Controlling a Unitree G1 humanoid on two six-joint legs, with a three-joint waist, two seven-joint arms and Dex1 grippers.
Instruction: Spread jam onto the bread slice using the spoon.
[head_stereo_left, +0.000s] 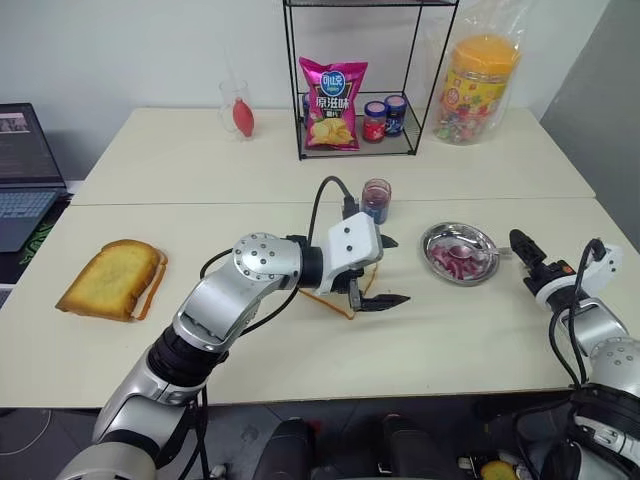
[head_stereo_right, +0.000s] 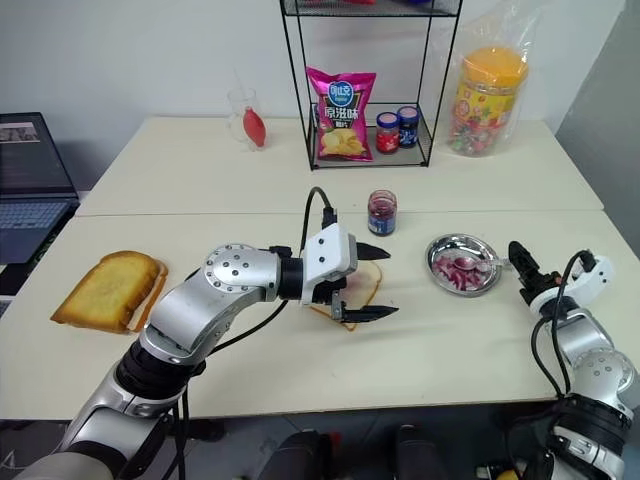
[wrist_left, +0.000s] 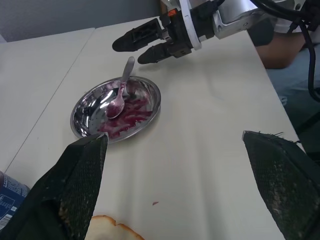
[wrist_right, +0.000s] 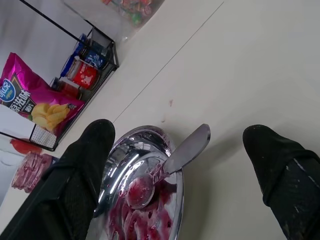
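Spoon in the dish, both grippers spread and empty

The left gripper (head_stereo_left: 382, 271) hovers over the bread slice (head_stereo_right: 362, 287); the right gripper (wrist_left: 134, 47), jaws apart, sits just beside the spoon (wrist_left: 120, 95), whose bowl lies in the jam (wrist_left: 127, 115) in the metal dish (wrist_left: 80, 112), handle on its rim.

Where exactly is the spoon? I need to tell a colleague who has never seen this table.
Start at the black wire rack at the back, then come forward and right to the round metal dish smeared with purple jam. The spoon lies in it, bowl in the jam, handle over the rim toward the right claw. It is the only cutlery there.
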